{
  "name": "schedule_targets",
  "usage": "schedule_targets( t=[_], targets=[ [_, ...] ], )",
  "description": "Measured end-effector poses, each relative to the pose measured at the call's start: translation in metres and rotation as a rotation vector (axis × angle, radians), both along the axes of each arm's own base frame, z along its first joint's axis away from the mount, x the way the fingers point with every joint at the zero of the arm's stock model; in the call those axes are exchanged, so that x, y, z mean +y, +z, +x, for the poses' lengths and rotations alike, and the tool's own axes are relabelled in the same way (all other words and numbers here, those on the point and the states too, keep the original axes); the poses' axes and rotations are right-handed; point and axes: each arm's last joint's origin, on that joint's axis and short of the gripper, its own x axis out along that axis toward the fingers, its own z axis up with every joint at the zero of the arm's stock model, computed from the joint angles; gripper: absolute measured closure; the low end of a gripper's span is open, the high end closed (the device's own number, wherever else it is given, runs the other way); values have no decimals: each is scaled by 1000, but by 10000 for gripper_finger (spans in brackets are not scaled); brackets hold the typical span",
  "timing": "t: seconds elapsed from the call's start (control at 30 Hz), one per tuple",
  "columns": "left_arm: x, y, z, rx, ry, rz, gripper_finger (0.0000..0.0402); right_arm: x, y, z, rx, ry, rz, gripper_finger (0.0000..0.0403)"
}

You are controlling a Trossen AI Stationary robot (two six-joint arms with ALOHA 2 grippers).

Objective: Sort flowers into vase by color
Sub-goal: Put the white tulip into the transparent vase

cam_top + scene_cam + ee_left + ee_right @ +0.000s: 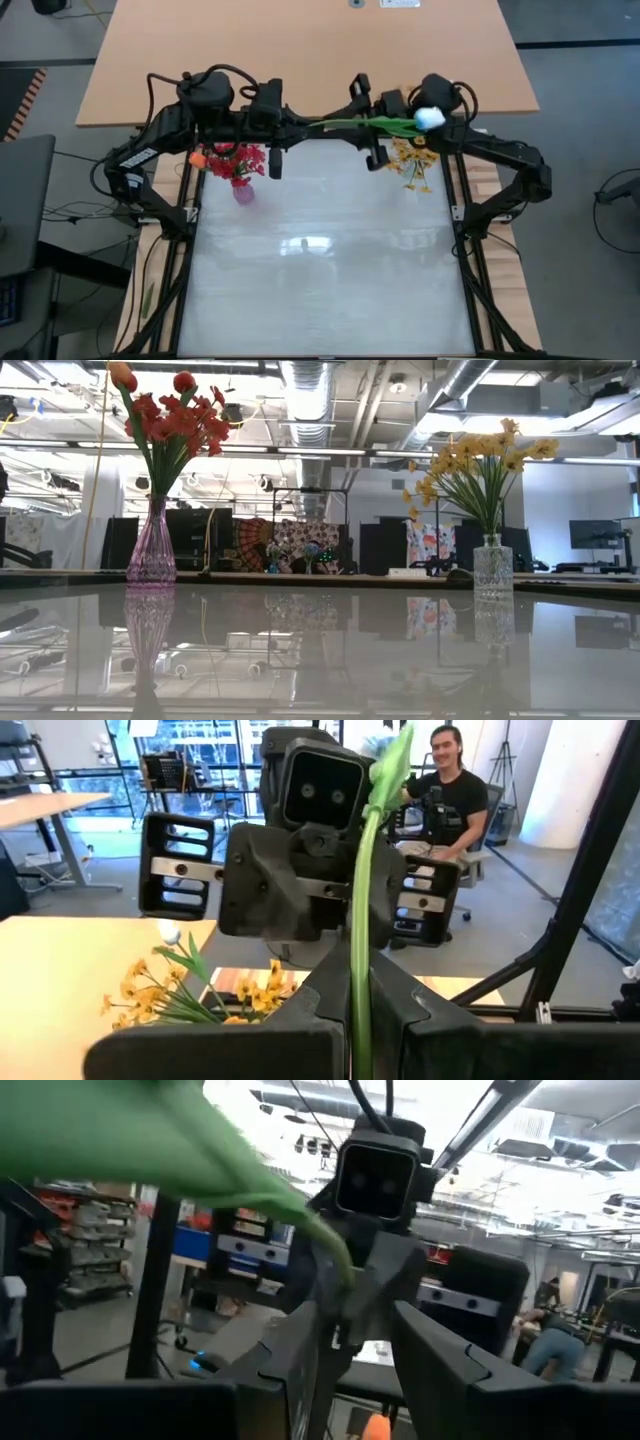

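A white-bloomed flower (430, 118) on a long green stem (345, 123) hangs level in the air over the table's far edge. My left gripper (308, 124) is shut on the stem (358, 960). My right gripper (348, 122) faces it nose to nose with its fingers (300, 1370) open, and the stem and a green leaf (200, 1150) pass beside its wrist. A purple vase (152, 550) holds red and orange flowers (236, 162). A clear vase (492, 565) holds yellow flowers (412, 165). Both vases stand upright on the table. My left gripper pinches the flower's green stem (357, 1010) between its two fingers, near the end away from the bloom. The fingers come level from the table's left and lie roughly along the stem. The flower is lifted clear and stretches to the right, with its bloom (430, 118) over the right arm.
The glossy table top (320, 270) lies between the black frame rails (470, 260). A wooden desk (300, 50) stands behind the far edge. A seated person (445, 780) shows in the room beyond, and another person (550, 1345) farther off.
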Motion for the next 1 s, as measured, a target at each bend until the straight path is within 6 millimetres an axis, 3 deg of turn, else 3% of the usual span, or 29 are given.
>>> schedule_targets(
  t=[0.5, 0.6, 0.77, 0.9, 1.0],
  targets=[
    [0, -2, 0, 26, 7, -13, 401, 6, 8, -2, -97, -1, -56, 255],
    [0, -3, 0, 33, 7, -13, 401, 7, 7, -2, -100, -1, -70, 283],
    [0, -4, -1, 43, 17, -14, 400, 7, 7, -2, -102, -12, -75, 374],
    [0, -9, -1, 91, 24, -1, 374, 5, 5, -5, -46, -37, -50, 379],
    [1, -11, -8, 148, 54, 43, 335, 0, 6, -20, 53, -75, -5, 379]
  ],
)
